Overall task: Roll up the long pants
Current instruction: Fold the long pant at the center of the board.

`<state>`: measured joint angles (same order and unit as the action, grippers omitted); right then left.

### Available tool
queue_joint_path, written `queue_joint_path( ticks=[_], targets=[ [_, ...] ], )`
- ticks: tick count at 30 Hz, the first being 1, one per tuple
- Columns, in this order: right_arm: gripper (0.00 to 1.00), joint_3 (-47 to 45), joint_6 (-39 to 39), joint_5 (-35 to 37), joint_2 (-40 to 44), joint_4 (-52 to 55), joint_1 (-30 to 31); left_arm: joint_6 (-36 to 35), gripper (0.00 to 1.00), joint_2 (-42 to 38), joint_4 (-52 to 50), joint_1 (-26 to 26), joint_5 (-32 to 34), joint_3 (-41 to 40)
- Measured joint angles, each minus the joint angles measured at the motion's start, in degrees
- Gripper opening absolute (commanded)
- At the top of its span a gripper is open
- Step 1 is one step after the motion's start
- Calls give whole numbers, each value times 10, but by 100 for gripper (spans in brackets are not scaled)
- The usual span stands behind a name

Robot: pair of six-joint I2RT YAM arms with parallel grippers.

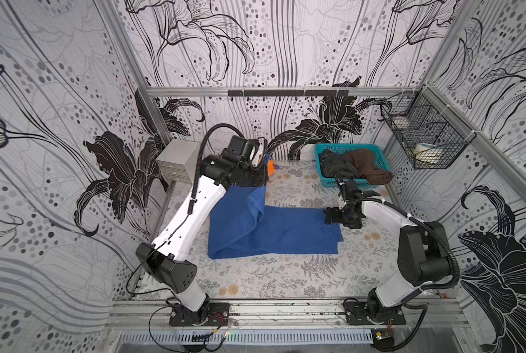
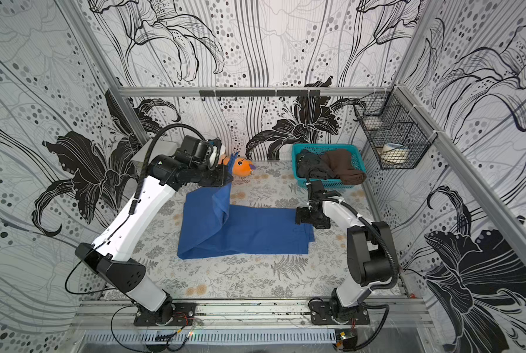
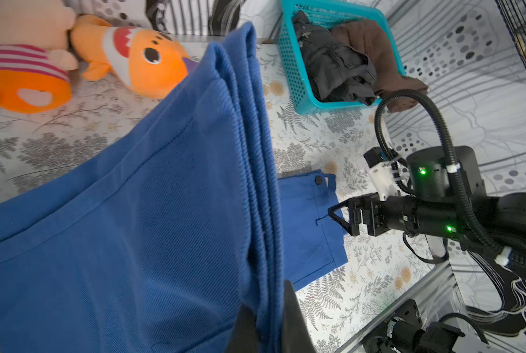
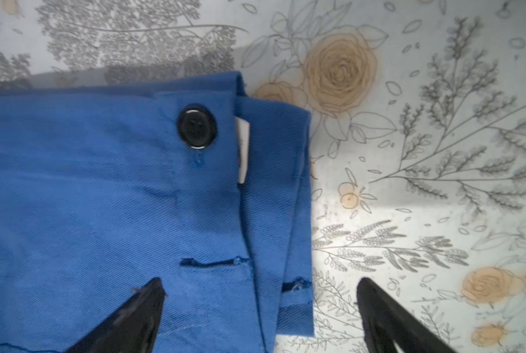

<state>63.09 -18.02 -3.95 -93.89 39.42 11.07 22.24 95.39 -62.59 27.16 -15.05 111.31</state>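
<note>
Holding one leg end raised, the left gripper (image 3: 269, 324) is clamped on the large royal-blue fabric long pants (image 1: 274, 232). The pants lie mostly flat on the flower-printed tabletop (image 1: 255, 275), in front of the teal plastic mesh basket (image 1: 344, 146). The right gripper (image 4: 260, 284), with jaws wide apart, stands over the waistband, near this basket.

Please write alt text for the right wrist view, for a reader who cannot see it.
The waistband end of the large royal-blue fabric long pants, with a round black button, lies flat on the white floral-printed table cover. The right gripper is open, its two black fingers straddling the waistband edge: one over the fabric, one over the bare cover.
</note>
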Motion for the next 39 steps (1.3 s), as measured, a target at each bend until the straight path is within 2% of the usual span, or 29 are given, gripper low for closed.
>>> queue_joint_path(
  ticks=[4,10,18,27,39],
  targets=[
    [99,-19,-9,1,22,-16,-22,7,0,43,15,40,0,14],
    [99,-40,-23,0,111,-30,-59,17,0,127,31,81,-2,60],
    [100,-40,-23,-5,102,-32,-59,28,0,208,41,132,-20,134],
    [100,-40,-25,14,102,-31,-61,35,0,216,64,169,-33,138],
    [100,-40,-38,14,128,-31,-82,64,0,236,117,176,-64,111]
  ],
)
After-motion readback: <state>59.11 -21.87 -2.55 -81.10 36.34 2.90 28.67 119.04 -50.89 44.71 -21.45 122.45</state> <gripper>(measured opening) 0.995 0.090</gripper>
